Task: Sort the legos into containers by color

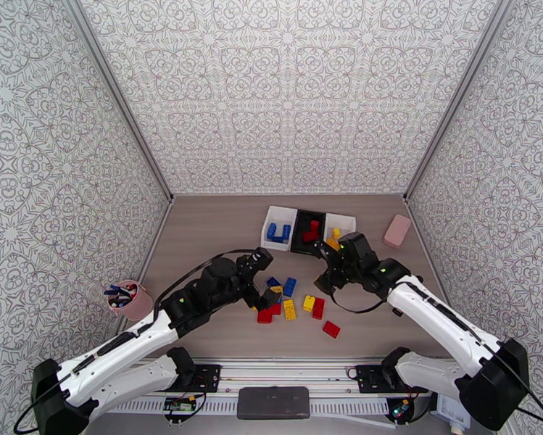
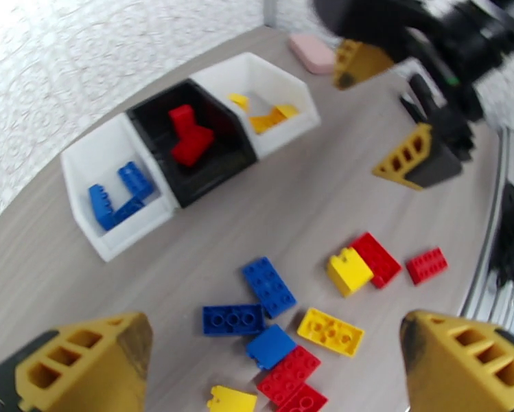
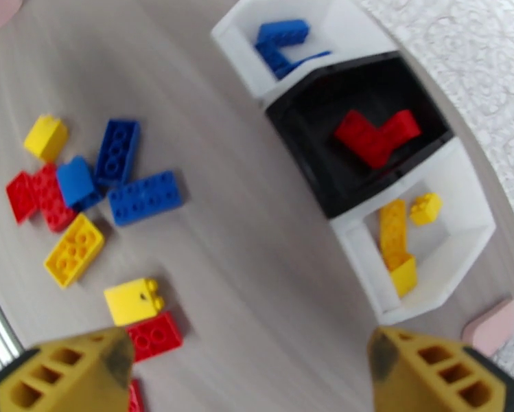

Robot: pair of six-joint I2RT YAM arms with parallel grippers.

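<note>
From above, your left arm (image 1: 213,288) hides part of the legos (image 1: 289,307). At the left wrist, a red brick (image 2: 305,399) and a yellow brick (image 2: 230,401) run off the bottom edge, and the right arm (image 2: 407,18) is blurred. The right wrist view clips the pink cup (image 3: 491,327).

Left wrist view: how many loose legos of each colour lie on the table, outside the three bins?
Red legos: 4
Blue legos: 3
Yellow legos: 3
Total loose: 10
</note>
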